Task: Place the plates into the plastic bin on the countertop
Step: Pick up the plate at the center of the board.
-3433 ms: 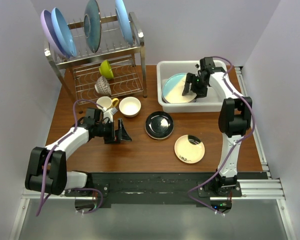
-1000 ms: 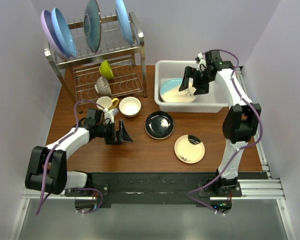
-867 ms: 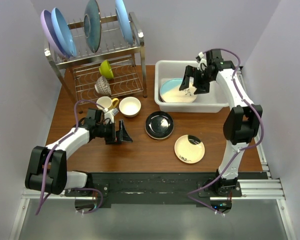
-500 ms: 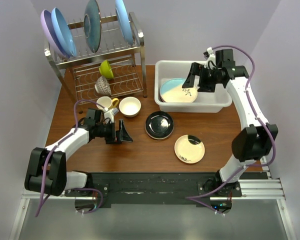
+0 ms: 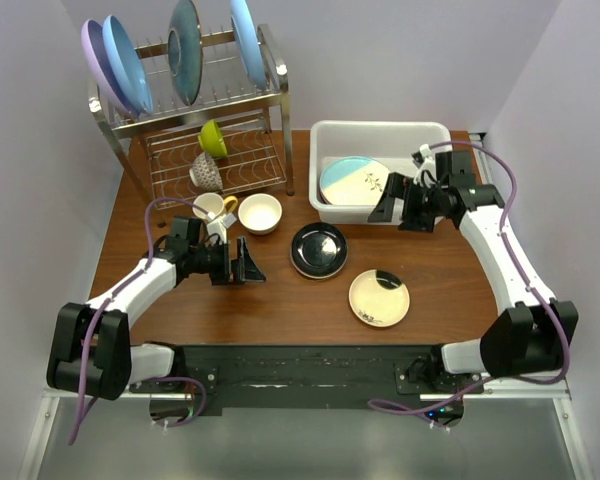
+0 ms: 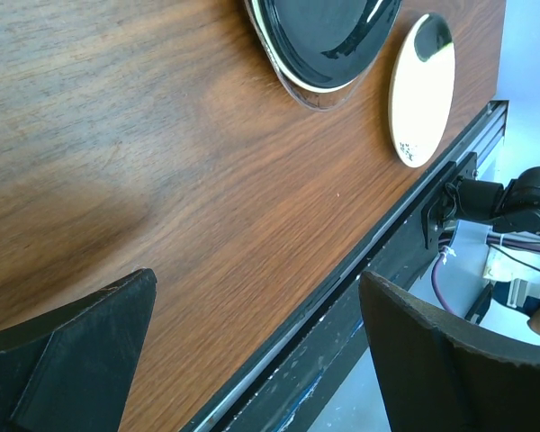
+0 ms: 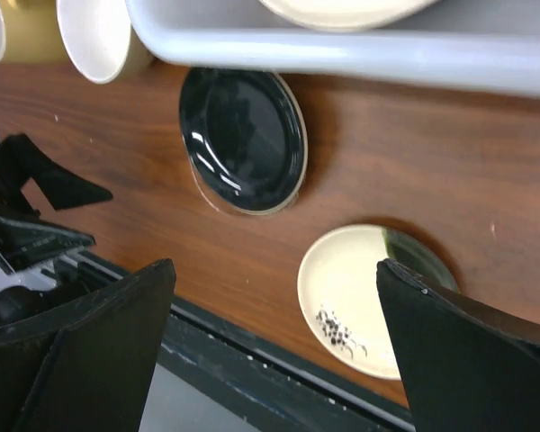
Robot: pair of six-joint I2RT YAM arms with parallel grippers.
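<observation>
Lying inside the plastic bin (image 5: 380,138): one teal-and-cream plate (image 5: 350,181)

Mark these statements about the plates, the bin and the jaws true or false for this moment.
1. The teal-and-cream plate lies inside the plastic bin. True.
2. The black plate is in the bin. False: it sits on the countertop, just in front of the bin.
3. The small cream plate lies on the countertop. True.
4. The right arm has its jaws shut on a plate. False: they stand open and empty.
</observation>
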